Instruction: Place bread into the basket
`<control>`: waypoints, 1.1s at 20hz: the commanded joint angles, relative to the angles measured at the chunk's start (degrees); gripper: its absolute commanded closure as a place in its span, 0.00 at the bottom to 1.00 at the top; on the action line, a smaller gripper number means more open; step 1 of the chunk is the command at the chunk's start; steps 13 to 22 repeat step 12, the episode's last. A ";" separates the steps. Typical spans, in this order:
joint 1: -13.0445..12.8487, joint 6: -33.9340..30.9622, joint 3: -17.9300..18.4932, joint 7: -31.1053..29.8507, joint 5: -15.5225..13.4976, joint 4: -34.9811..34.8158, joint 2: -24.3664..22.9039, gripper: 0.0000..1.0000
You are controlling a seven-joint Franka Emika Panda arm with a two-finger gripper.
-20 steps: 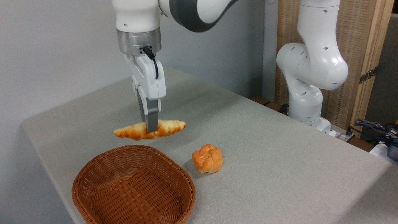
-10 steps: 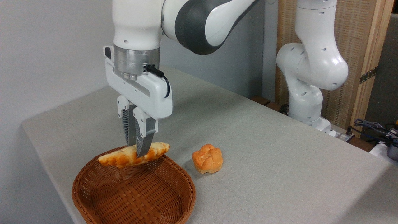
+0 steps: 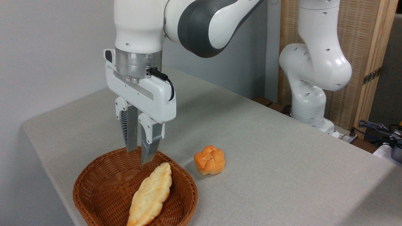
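Observation:
The long pointed bread (image 3: pixel 150 195) lies inside the woven reddish-brown basket (image 3: pixel 103 175), pale underside up, one end resting on the front rim. My gripper (image 3: pixel 138 155) hangs just above the basket's back half, open, with nothing between its fingers. It is clear of the loaf, a little above its upper tip.
A small round knotted orange roll (image 3: pixel 209 159) sits on the grey table (image 3: pixel 267 157) right of the basket. The arm's white base (image 3: pixel 309 94) stands at the far right edge, with cables (image 3: pixel 377 128) beyond it. The basket sits near the table's front left edge.
The gripper opened and let go of the bread, which dropped into the basket and turned pale side up. The gripper sank slightly.

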 commanded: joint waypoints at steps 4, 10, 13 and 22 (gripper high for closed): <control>-0.51 -6.07 0.50 -3.59 -0.41 3.36 -2.33 0.00; -0.51 -18.92 0.67 -3.51 1.78 6.28 -2.50 0.00; -0.51 -19.28 0.67 -3.60 1.96 6.28 -2.42 0.00; -0.51 -19.28 0.67 -3.60 1.96 6.28 -2.42 0.00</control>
